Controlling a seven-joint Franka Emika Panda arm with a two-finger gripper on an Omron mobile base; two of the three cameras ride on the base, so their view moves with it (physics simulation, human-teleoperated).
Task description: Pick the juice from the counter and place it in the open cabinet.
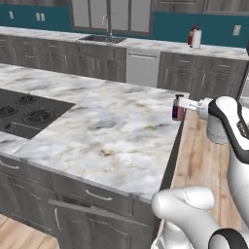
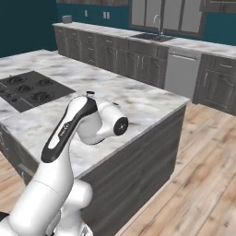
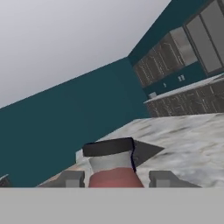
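Now the juice (image 1: 178,108) is at the right edge of the counter (image 1: 112,131), and the gripper (image 1: 182,105) reaches it from the side. Seen from the hand view, the two fingers (image 3: 70,179) are on both sides of the bottle's reddish upper part, but I cannot tell if they already press it.

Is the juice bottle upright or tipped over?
Upright. The juice bottle is near the counter edge with its dark cap on top, and the end effector is at its upper part.
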